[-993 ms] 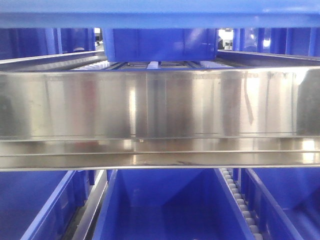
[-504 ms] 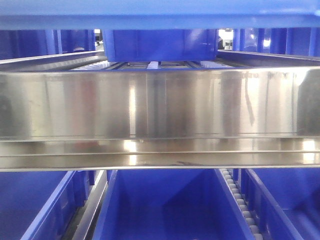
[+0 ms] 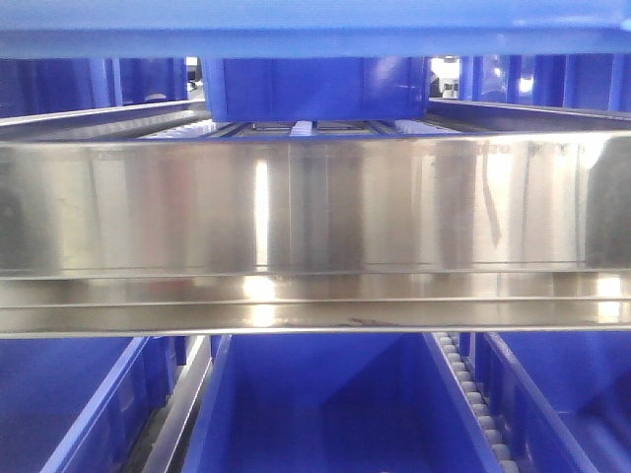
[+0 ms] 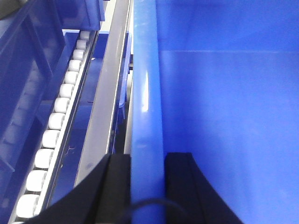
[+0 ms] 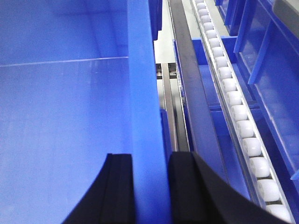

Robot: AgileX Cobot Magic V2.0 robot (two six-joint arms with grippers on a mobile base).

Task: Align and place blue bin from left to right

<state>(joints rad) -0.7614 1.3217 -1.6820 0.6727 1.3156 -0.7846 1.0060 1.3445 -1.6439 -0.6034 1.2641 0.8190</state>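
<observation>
- At the far left, a neighbour bin (image 3: 59, 394) stands beside the lane. Between it and the middle lane runs the left roller track (image 4: 56, 116) with a grey rail (image 4: 105, 93).
- The left gripper (image 4: 148, 157) sits astride the left rim of the blue bin (image 3: 315, 389). One finger is outside and one inside, and both seem pressed on the rim, so it is clenched on the wall.
- The blue bin is in line with the middle lane of the upper shelf, open side up and empty. I judge that a grip on both side walls keeps it square while it is slid.
- The right gripper (image 5: 150, 157) clamps the right rim in the same way.
- To its right are a dark rail (image 5: 191, 93), the right roller track (image 5: 238, 112) and another bin (image 3: 572, 384).
- The steel beam (image 3: 315, 207) crosses below the bin, so it does not limit lifting. The side rails leave little space to shift.
</observation>
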